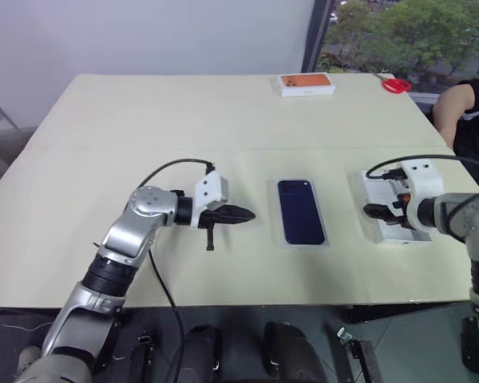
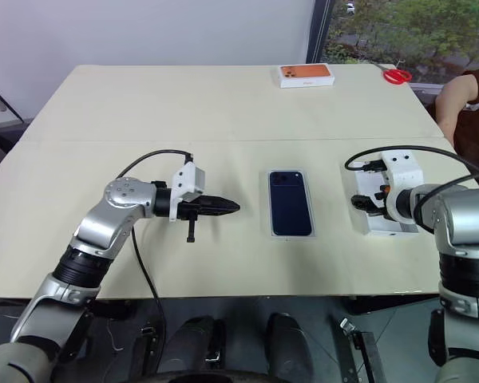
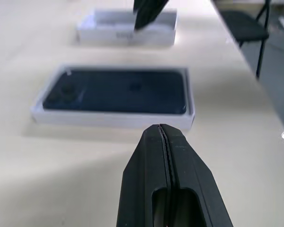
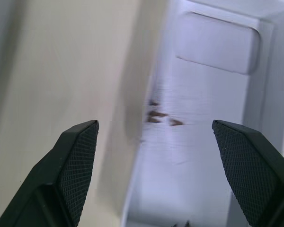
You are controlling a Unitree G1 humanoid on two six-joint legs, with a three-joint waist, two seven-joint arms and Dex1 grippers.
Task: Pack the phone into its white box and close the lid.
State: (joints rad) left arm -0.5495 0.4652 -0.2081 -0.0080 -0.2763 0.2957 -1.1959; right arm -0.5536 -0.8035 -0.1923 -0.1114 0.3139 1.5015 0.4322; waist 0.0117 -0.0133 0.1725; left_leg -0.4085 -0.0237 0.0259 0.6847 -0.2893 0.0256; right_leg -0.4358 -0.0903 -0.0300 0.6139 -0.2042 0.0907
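The dark blue phone (image 1: 301,211) lies flat in the shallow white box (image 3: 113,118) at the middle of the cream table. My left gripper (image 1: 243,214) hovers just left of it, pointing at it, shut with nothing between its fingers. In the left wrist view the shut tips (image 3: 160,130) face the box's long side. The white lid (image 1: 399,231) lies to the right with its plain white inside up. My right gripper (image 4: 154,125) stands open above the lid's left rim, holding nothing. A rounded rectangular patch (image 4: 217,42) shows on the lid's inner floor.
An orange-topped box (image 1: 306,83) and red scissors (image 1: 397,84) lie at the table's far edge. A person (image 1: 471,112) sits past the back right corner. A dark chair (image 3: 241,26) stands beyond the table's side.
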